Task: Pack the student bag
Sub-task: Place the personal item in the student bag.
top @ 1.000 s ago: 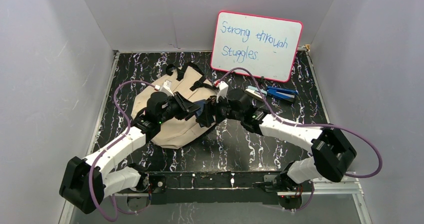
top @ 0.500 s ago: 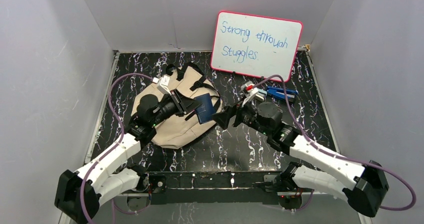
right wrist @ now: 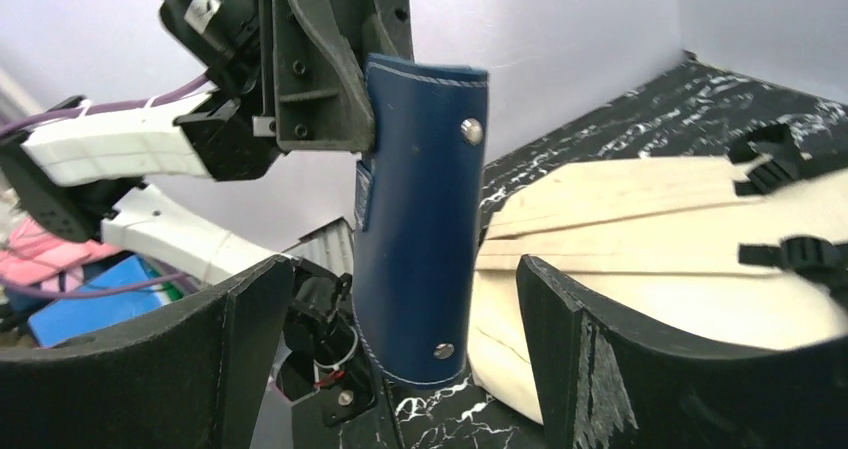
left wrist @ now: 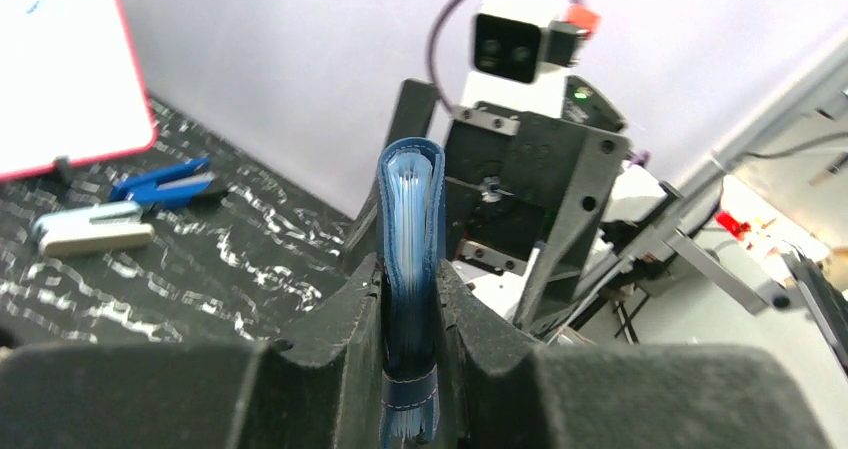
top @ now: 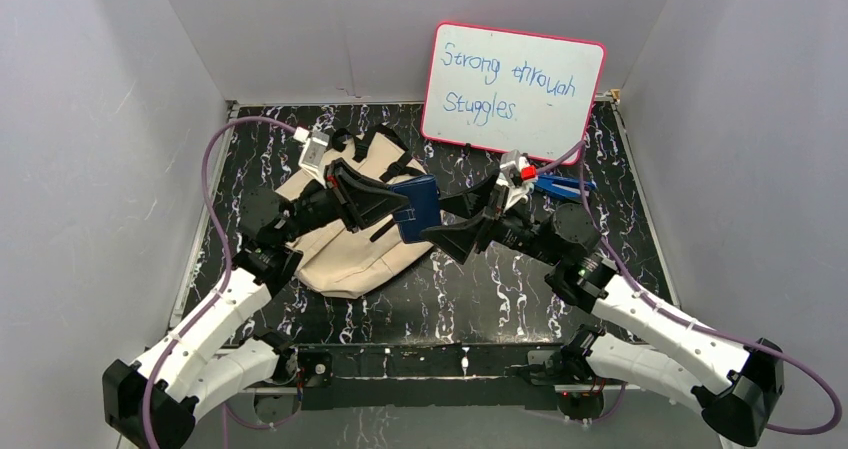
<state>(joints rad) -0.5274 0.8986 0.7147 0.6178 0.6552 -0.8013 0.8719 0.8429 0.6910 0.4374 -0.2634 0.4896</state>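
so, left gripper (top: pixel 398 207): pinching a blue notebook (top: pixel 418 207) by one end, jaws pressing on both covers, book looking clear of the table (top: pixel 470 279).
right gripper (top: pixel 450 224): facing the notebook, jaws spreading wide on either side of it, touching nothing.
bag (top: pixel 340 254): lying flat on the left-middle of the table, partly under the left arm; notebook hanging by its right edge.
bag opening: not showing in any view, so can't tell if a zipper is open.
far side: grey eraser (left wrist: pixel 95 231) and blue stapler (left wrist: pixel 165 182) lying near the whiteboard (top: pixel 513 91), well apart from the bag.
done: looking like the pickup only, with the notebook being held.
left: notebook is not going into the bag yet; guessing the mouth is needing spreading while the book is sliding in, then maybe stapler and eraser, then closing.
risk: soft canvas sagging shut, so the free arm is probably needing to hold it apart.
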